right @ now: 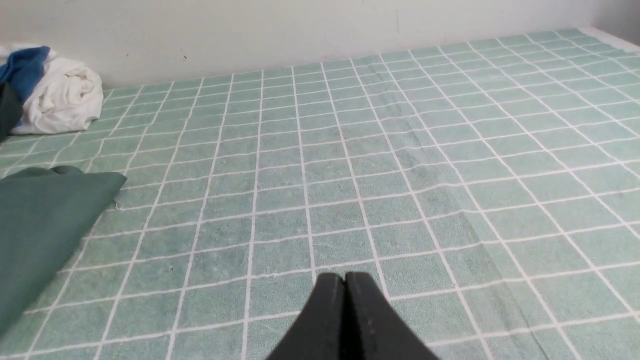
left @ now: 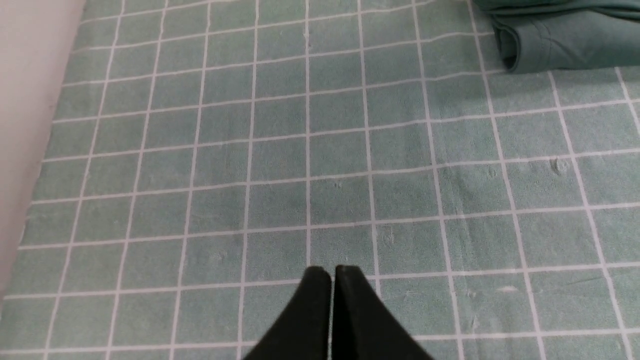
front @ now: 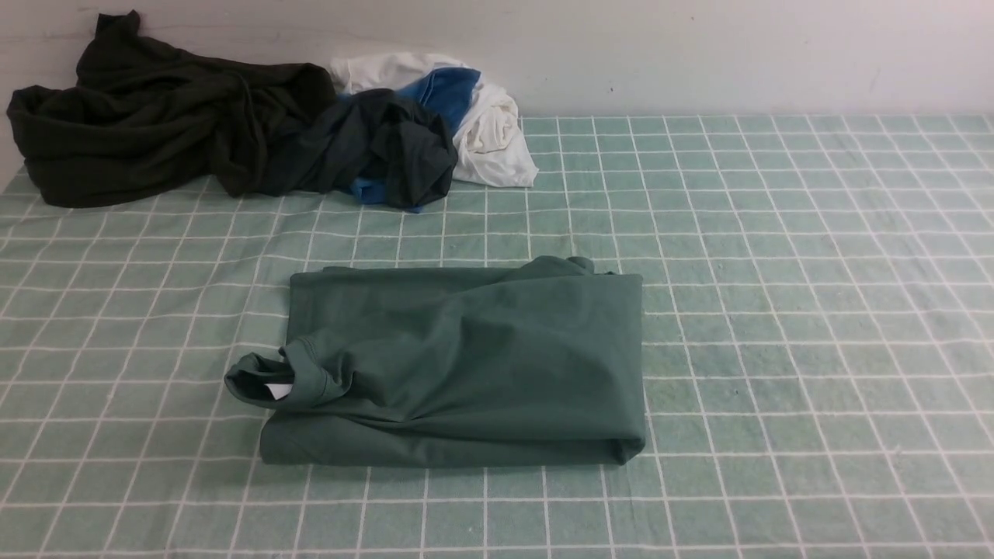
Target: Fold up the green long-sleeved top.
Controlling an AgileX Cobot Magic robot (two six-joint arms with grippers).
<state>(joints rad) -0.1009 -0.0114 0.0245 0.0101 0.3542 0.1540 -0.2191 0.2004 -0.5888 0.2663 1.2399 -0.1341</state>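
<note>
The green long-sleeved top (front: 466,365) lies folded into a rough rectangle in the middle of the checked cloth, its ribbed neck sticking out at the left. A corner of it shows in the left wrist view (left: 555,35) and an edge in the right wrist view (right: 35,225). My left gripper (left: 331,272) is shut and empty above bare cloth, apart from the top. My right gripper (right: 344,277) is shut and empty above bare cloth to the right of the top. Neither arm shows in the front view.
A very dark olive-black garment (front: 147,116), a dark slate-grey garment with blue (front: 388,147) and a white garment (front: 489,124) are piled at the back left against the wall. The white one also shows in the right wrist view (right: 60,100). The table's left edge (left: 25,150) shows.
</note>
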